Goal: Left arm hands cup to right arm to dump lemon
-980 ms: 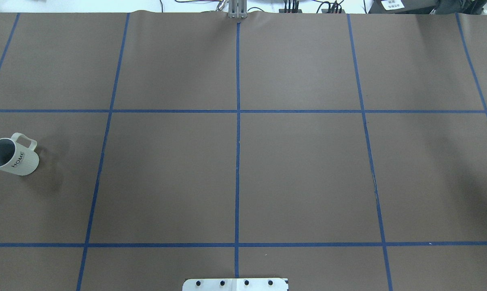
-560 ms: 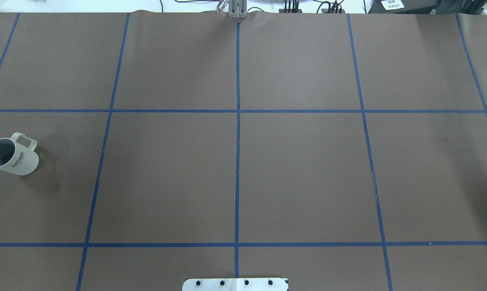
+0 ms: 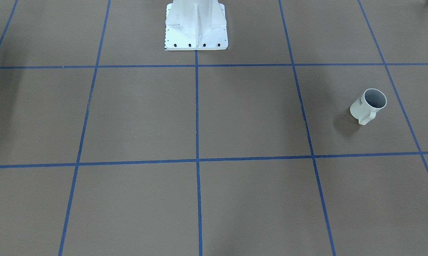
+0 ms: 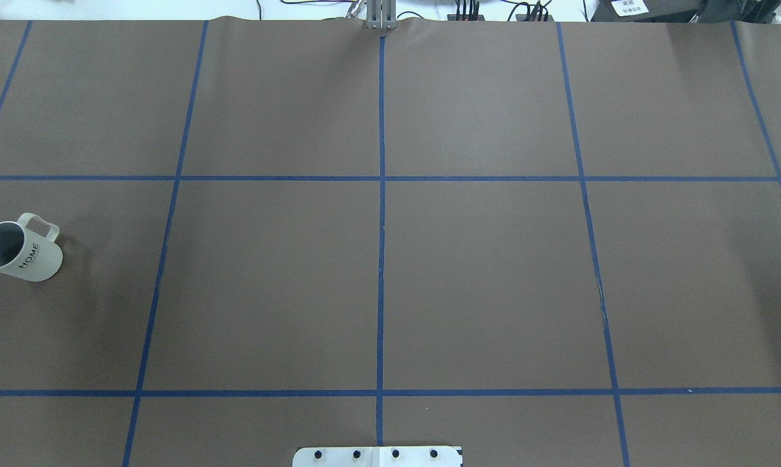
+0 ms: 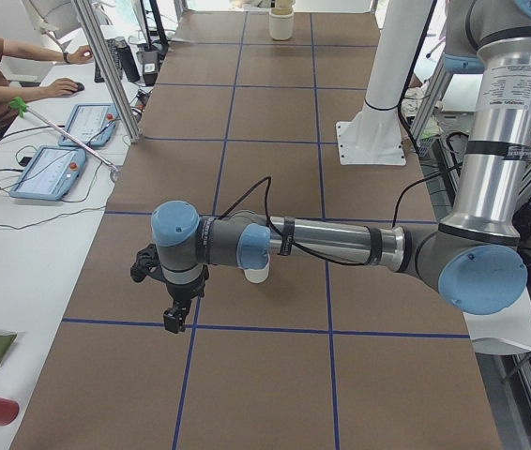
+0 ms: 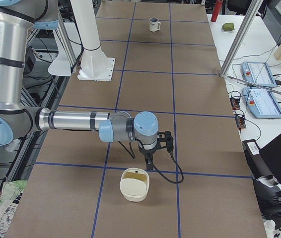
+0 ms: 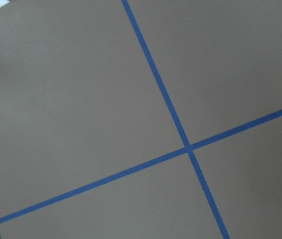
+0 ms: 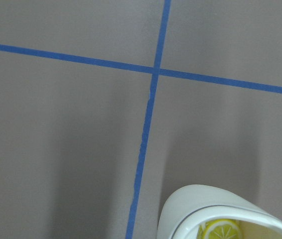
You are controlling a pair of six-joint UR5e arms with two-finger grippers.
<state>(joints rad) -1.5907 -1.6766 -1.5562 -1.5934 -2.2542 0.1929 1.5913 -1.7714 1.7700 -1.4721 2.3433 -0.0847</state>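
The white cup [image 4: 17, 250] with "HOME" lettering stands upright at the table's left edge, handle to the far side, grey inside. It also shows in the front-facing view [image 3: 368, 105] and far off in the exterior right view [image 6: 154, 24]. In the exterior left view the left arm's forearm hides most of the cup [image 5: 257, 273]. The left gripper [image 5: 174, 314] hangs over a tape crossing beside the cup; it is open. The right gripper [image 6: 149, 161] hangs just behind a cream container [image 6: 134, 184] that holds a lemon slice [image 8: 223, 230]; it is open too.
The white robot base [image 4: 377, 456] stands at the near middle edge and also shows in the front-facing view [image 3: 196, 25]. Tablets [image 5: 54, 169] and an operator's hands lie on the side table. A red bottle [image 6: 217, 9] and a green bag [image 6: 228, 26] sit beyond the far end.
The cup has not moved. Faint shadows on the table have shifted, and both grippers have moved.
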